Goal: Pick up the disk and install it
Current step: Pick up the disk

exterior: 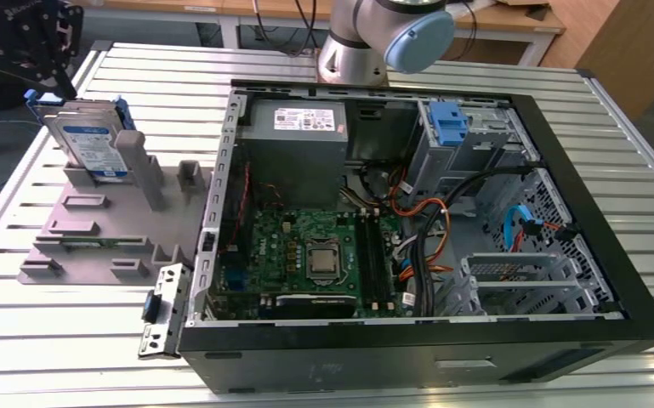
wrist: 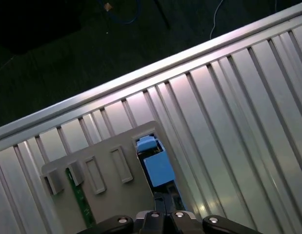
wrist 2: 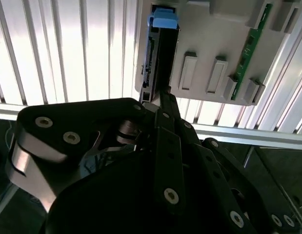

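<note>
The disk (exterior: 91, 136) stands on edge in a slot of the grey fixture (exterior: 111, 229), on the slatted table at the exterior view's left. It is silver with a white-and-blue label and blue side rails. My gripper (exterior: 54, 81) hangs just above and behind its upper corner. In the second wrist view the disk (wrist 2: 159, 58) shows edge-on with its blue rail end, and the gripper (wrist 2: 159, 95) reaches right up to its near end. In the first wrist view the disk (wrist: 158, 168) lies straight ahead of the gripper (wrist: 163, 213).
The open computer case (exterior: 599, 255) fills the middle and the exterior view's right, with the motherboard (exterior: 309, 255), a grey power-supply box (exterior: 295, 127), a blue clip piece (exterior: 449, 123) and loose cables. A green memory stick (wrist 2: 251, 48) lies in the fixture. A side bracket (exterior: 162, 310) leans by the case.
</note>
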`<state>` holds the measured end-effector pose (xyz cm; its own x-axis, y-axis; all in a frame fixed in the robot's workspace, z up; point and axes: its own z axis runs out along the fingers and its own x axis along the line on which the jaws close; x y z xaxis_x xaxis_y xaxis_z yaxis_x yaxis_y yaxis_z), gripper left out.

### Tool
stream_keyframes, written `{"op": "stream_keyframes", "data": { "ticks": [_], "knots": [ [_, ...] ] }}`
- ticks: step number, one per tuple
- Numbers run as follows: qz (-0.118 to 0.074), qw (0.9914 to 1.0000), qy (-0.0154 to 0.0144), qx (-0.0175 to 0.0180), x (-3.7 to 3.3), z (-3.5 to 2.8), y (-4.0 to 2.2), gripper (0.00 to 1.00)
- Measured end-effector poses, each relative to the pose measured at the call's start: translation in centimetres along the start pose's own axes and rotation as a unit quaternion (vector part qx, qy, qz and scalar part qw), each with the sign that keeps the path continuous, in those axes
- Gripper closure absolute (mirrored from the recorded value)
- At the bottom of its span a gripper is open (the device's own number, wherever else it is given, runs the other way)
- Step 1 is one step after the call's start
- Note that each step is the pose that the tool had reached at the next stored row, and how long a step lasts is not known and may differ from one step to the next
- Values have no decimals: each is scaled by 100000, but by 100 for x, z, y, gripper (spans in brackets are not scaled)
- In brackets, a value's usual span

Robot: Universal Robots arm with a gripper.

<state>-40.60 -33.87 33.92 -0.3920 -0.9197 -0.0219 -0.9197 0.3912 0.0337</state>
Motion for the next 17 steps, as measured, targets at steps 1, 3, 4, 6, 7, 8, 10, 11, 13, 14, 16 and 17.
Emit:
{"op": "stream_keyframes", "data": {
  "ticks": [1, 3, 4, 6, 7, 8, 10, 11, 13, 14, 16, 17],
  "knots": [
    [-894, 99996, 28, -16, 0, 2, 0, 89],
    [-2762, 99962, 91, -58, 0, 6, 0, 89],
    [-3629, 99934, 121, -77, 0, 8, 0, 89],
    [-5398, 99854, 182, -117, 0, 12, 0, 89],
    [-6265, 99803, 213, -139, 1, 13, 0, 89],
    [-7096, 99747, 241, -155, 0, 15, 0, 89],
    [-8764, 99615, 296, -192, 1, 18, 0, 89],
    [-9492, 99548, 317, -207, 1, 19, 0, 89],
    [-10304, 99467, 332, -213, -1, 22, -3, 89],
    [-10393, 99458, 342, -224, -3, 22, -6, 89],
    [-10587, 99437, 351, -227, -9, 22, -17, 89],
    [-10679, 99427, 355, -231, -12, 23, -21, 89]
  ]
}}
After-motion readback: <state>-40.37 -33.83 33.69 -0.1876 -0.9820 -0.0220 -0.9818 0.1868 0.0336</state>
